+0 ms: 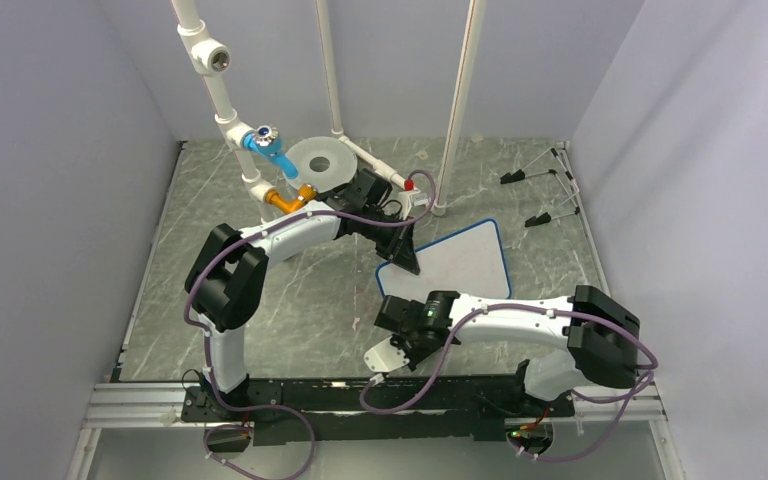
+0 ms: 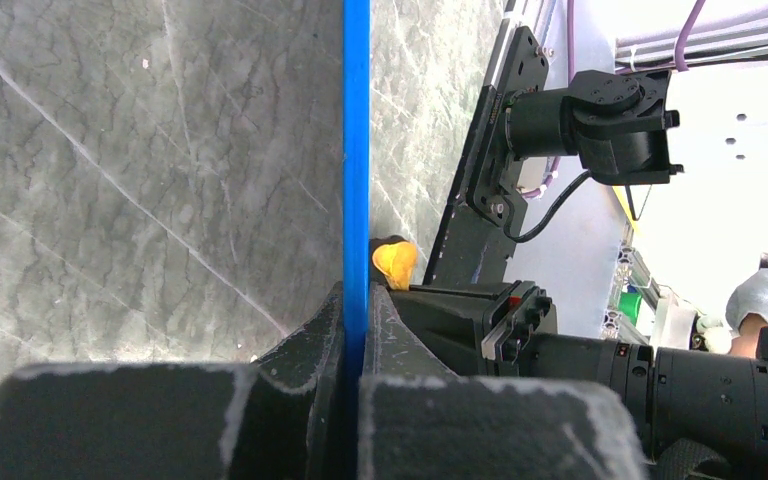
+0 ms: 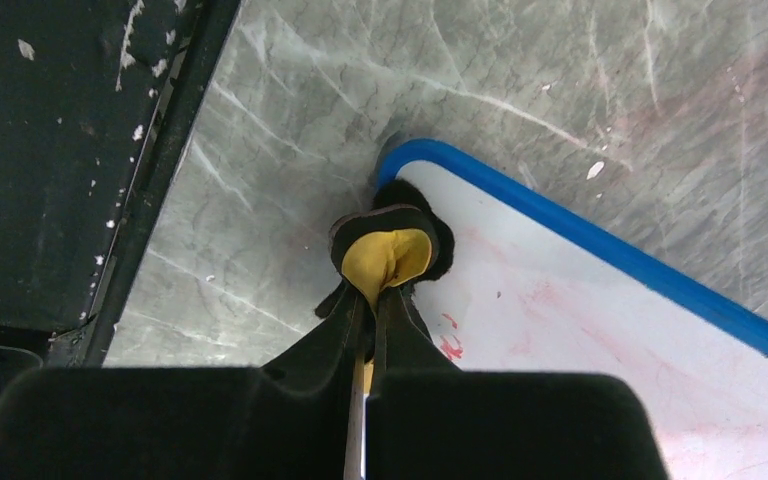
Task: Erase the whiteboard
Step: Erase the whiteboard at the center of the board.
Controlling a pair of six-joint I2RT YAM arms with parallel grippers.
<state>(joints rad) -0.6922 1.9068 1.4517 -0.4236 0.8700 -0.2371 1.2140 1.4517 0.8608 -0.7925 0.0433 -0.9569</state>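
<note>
Grips the whiteboard [image 1: 460,258], lying right of centre, by its blue rim with the left gripper [image 2: 355,300], jaws closed on it. Pinches a yellow-and-black eraser [image 3: 388,255] tight in the right gripper [image 3: 370,305], touching the board's near-left corner.

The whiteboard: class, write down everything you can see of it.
The whiteboard is a white rectangle with a blue rim and rounded corners, over the grey marbled table. Its face is mostly wiped, with pink smears and a few red marks near one corner. The left gripper has its jaws shut on the rim; the right gripper presses a yellow-and-black eraser onto that corner. Whether it lies flat is unclear.
</note>
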